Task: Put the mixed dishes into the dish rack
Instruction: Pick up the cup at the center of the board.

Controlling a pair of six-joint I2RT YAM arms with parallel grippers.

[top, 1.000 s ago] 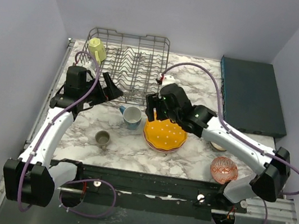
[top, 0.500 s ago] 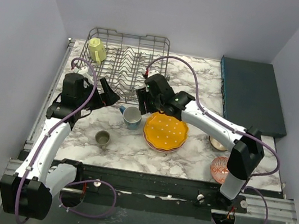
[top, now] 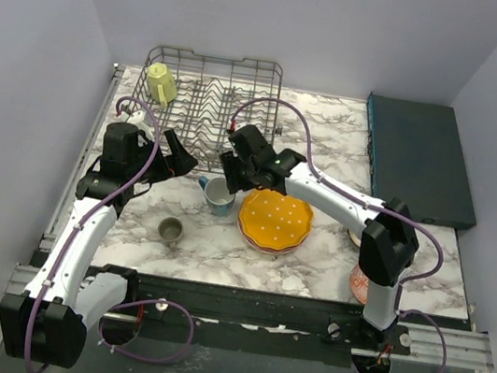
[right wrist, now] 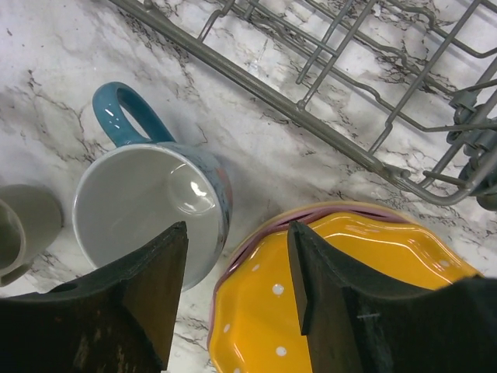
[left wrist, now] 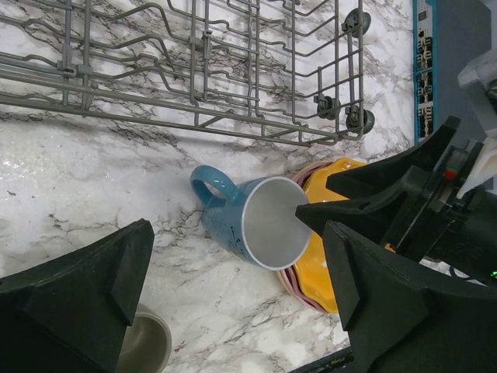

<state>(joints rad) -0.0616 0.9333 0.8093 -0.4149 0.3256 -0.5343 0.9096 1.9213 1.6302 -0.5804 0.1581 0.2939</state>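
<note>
The left pincer (left wrist: 238,233) is hanging over the marble desk (left wrist: 101,179) with its dark fingers (left wrist: 70,303) spread wide. They are framing a blue mug (left wrist: 260,221) that is standing upright, its handle pointing toward the dish rack (left wrist: 194,85). The mug is sitting just beside an orange plate (left wrist: 314,268), which is lying on a pink plate (left wrist: 295,284). The right pincer (left wrist: 314,196) is reaching in from the right, parted, one fingertip hovering over the mug's rim. A grey-olive mug (left wrist: 147,346) is peeking out behind one finger. A teal box (left wrist: 443,47) is showing at the top right.
</note>
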